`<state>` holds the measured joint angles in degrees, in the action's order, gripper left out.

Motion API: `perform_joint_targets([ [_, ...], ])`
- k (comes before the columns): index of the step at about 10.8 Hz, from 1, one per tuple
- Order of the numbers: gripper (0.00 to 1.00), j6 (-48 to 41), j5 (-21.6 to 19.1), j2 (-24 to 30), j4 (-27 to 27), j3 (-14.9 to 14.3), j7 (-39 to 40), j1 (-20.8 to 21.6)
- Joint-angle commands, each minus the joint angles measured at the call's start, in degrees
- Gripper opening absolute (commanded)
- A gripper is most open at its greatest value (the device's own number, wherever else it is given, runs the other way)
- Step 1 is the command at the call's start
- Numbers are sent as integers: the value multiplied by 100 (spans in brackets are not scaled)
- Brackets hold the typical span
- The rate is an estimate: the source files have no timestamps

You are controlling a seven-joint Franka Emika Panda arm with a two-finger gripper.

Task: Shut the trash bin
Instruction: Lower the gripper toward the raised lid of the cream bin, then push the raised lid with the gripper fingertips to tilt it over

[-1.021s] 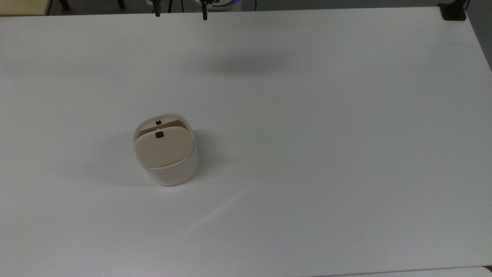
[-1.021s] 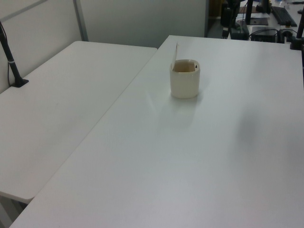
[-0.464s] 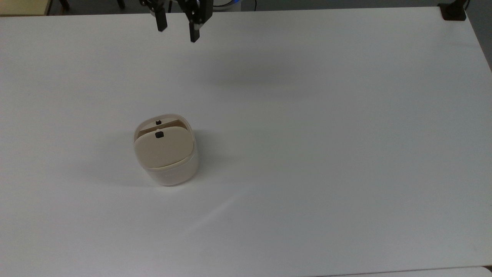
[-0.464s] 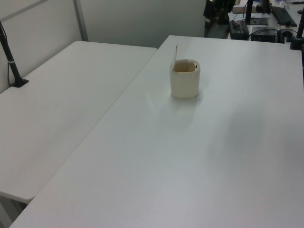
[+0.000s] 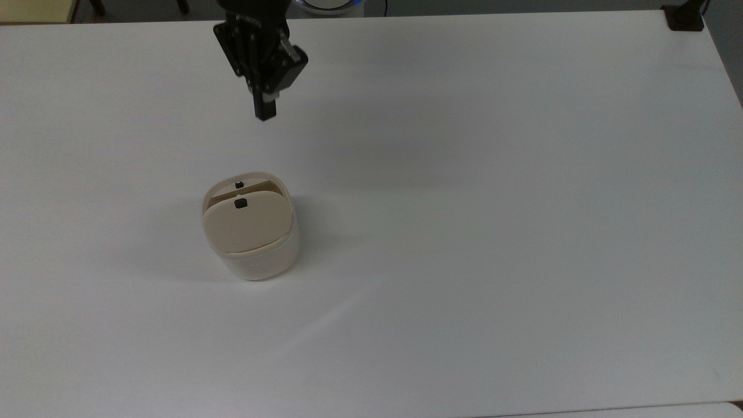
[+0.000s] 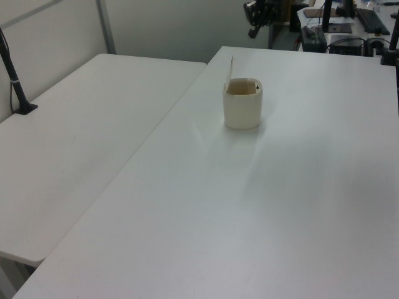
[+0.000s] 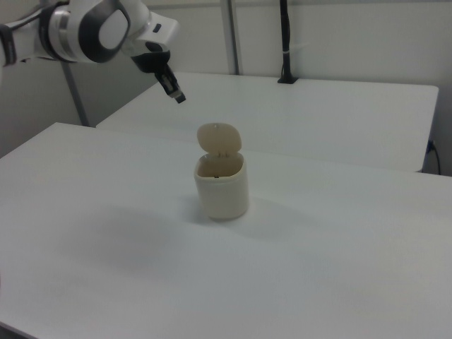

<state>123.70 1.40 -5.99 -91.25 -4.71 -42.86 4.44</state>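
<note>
The trash bin (image 5: 261, 261) is a small cream-white tub standing on the white table (image 5: 493, 232). Its beige lid (image 5: 246, 226) is swung up on its hinge, leaving the mouth uncovered. A small black button (image 5: 239, 204) sits on the lid. In the left view the trash bin (image 6: 242, 109) shows its lid (image 6: 232, 67) edge-on, and in the right view the trash bin (image 7: 222, 187) has its lid (image 7: 219, 138) upright. My gripper (image 5: 265, 113) hangs above the table, beyond the bin toward the top view's upper edge, apart from it. It is shut with nothing in it, as the left view (image 6: 252, 32) and right view (image 7: 179, 97) also show.
A second white table (image 6: 81, 143) adjoins on the left view's left, with a black post (image 6: 14, 75) clamped to it. A black clamp (image 5: 685, 17) sits at the top view's upper right corner. The same black post (image 7: 285, 42) stands behind in the right view.
My gripper has come in from the top view's upper edge toward the bin. Its fingers, apart half a second ago, are now together. The bin has not moved.
</note>
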Motion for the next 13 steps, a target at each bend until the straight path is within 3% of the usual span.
perform_joint_targets([
  [1, 0, 880, -87, -490, 292, -74, -1047, -84],
  [4, 0, 1558, -87, -876, 301, -83, -1251, -75],
  [13, 0, 1613, -34, -1273, 274, -83, -1199, -216],
])
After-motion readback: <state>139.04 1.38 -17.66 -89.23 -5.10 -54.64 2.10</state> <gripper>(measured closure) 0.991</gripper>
